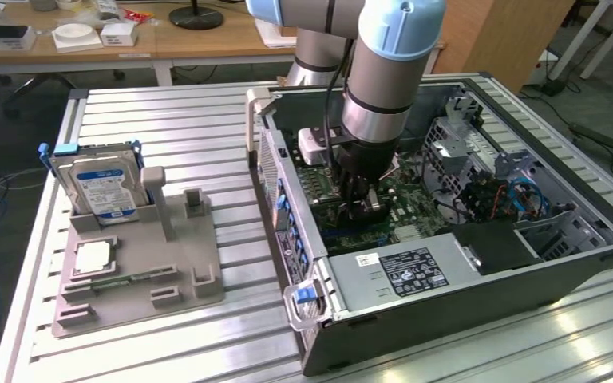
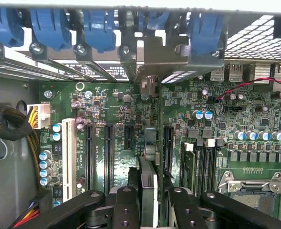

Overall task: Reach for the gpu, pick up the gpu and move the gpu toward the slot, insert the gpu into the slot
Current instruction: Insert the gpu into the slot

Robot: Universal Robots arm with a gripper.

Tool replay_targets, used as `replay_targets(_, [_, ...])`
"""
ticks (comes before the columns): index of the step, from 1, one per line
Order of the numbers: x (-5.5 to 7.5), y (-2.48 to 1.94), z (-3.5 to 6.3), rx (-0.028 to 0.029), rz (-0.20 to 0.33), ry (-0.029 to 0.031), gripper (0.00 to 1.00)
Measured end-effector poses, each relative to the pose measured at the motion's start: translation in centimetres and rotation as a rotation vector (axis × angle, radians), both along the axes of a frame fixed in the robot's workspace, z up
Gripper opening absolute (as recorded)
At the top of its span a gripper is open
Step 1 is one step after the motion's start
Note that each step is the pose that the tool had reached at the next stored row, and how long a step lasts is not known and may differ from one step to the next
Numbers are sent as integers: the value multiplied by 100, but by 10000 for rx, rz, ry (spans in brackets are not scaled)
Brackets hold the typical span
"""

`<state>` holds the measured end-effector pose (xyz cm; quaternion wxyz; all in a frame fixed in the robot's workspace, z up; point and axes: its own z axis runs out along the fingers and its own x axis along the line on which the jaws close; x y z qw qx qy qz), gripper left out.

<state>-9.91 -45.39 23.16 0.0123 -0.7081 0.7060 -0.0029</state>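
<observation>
over the green motherboard (image 2: 121,109), the claw (image 2: 149,210) grips the gpu (image 2: 149,157), a thin dark card standing edge-on between its fingers.

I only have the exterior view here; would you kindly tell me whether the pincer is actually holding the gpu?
Observer: Yes. In the wrist view the pincer is closed on the gpu, which is seen edge-on between its fingers.
Operator: Thank you. Where does the card sit over the motherboard?
Observer: It runs parallel to the connectors, between a short black slot and a long black slot. I cannot tell whether it is seated.
</observation>
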Motion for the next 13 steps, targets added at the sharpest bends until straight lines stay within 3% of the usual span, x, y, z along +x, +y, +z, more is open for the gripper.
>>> replay_targets(10, [0,0,1,-1,0,-2,28])
replay_targets(13, [-1,3,37,23,-2,-8,28])
